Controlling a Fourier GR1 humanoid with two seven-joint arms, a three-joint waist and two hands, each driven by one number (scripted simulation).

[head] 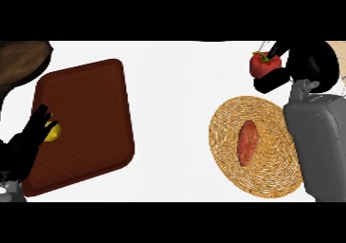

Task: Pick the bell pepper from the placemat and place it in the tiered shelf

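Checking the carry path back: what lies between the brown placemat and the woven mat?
In the head view, only bare white counter lies between the brown placemat and the woven mat.

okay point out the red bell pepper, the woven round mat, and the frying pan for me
bell pepper (261,64): head view, on its red body beside the right hand's fingers.
woven round mat (268,176): head view, on bare weave near its lower rim.
frying pan (18,59): head view, on its dark bowl.

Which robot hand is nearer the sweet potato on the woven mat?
The right robot hand. It is above the sweet potato, curled round the red bell pepper. The left robot hand is far across, over the brown placemat.
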